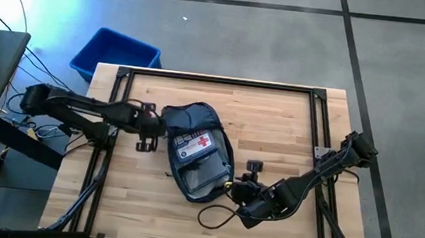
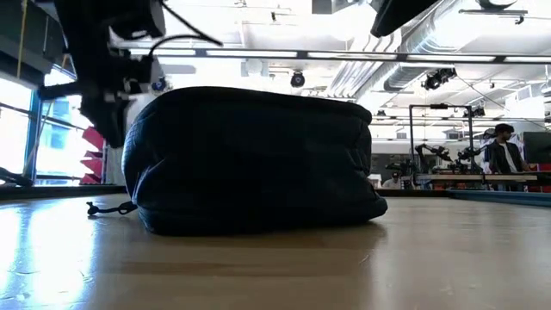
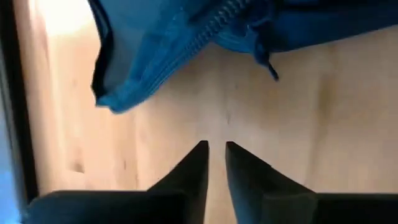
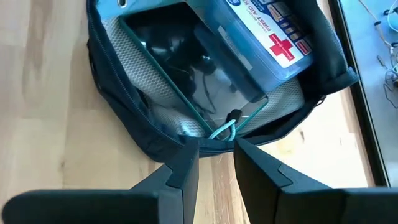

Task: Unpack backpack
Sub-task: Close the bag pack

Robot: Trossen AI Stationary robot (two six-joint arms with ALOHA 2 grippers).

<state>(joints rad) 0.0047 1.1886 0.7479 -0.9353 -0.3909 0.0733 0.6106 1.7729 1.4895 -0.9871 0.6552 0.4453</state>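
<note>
1. High view: the backpack (image 1: 197, 153) lies unzipped near the middle of the wooden bench (image 1: 275, 117), with a first-aid kit (image 1: 197, 145) bearing a red cross showing in its opening. The left pincer (image 1: 149, 131) sits at the bag's left edge and the right pincer (image 1: 238, 190) just off its lower right corner; from above, neither gap can be made out. A blue bin (image 1: 115, 53) stands on the floor beyond the bench's far left corner, and the bench's right half is bare wood.

2. Low view: the backpack (image 2: 250, 164) fills the centre as a dark mound resting on the bench (image 2: 275, 267), its contents hidden from this side. A dark arm (image 2: 103, 60) comes down at its left, cut off by the frame's top. A person (image 2: 504, 155) stands far off in the room behind.

3. Left wrist view: the left pincer (image 3: 216, 149) stands narrowly parted over bare bench wood (image 3: 323, 112), holding nothing. The backpack's blue zip edge (image 3: 180, 50) lies just ahead, apart from the tips.

4. Right wrist view: the right pincer (image 4: 216, 149) is narrowly parted, its tips at the backpack's rim (image 4: 155, 134). A thin teal loop (image 4: 224, 130) lies just ahead of the gap; whether it is gripped cannot be told. The first-aid kit (image 4: 261, 43) rests above a clear-fronted pouch (image 4: 186, 68), whose dark contents are hard to make out.
</note>
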